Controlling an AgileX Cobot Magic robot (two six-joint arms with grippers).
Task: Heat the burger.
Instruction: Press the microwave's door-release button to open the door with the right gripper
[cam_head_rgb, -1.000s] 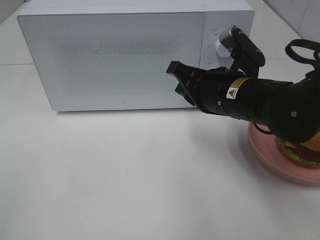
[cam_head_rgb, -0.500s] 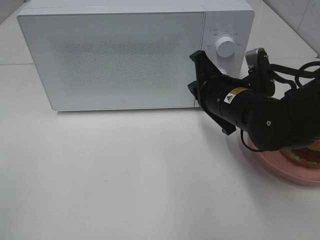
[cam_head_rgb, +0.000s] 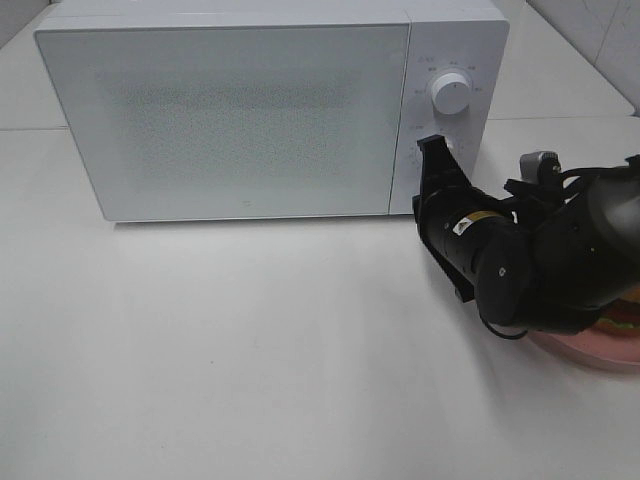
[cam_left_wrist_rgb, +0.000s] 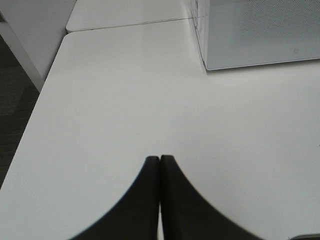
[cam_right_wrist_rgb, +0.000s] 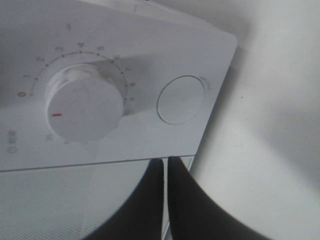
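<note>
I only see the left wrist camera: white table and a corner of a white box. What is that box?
Observer: It is a white microwave oven, and its door is shut.
Operator: Where's the other arm?
Observer: The right tool is shut and points at the microwave's control panel, below the white round dial.
Operator: And the food?
Observer: The burger is mostly hidden behind the right arm. Only a sliver shows on the round pink plate, right of the microwave.
</note>
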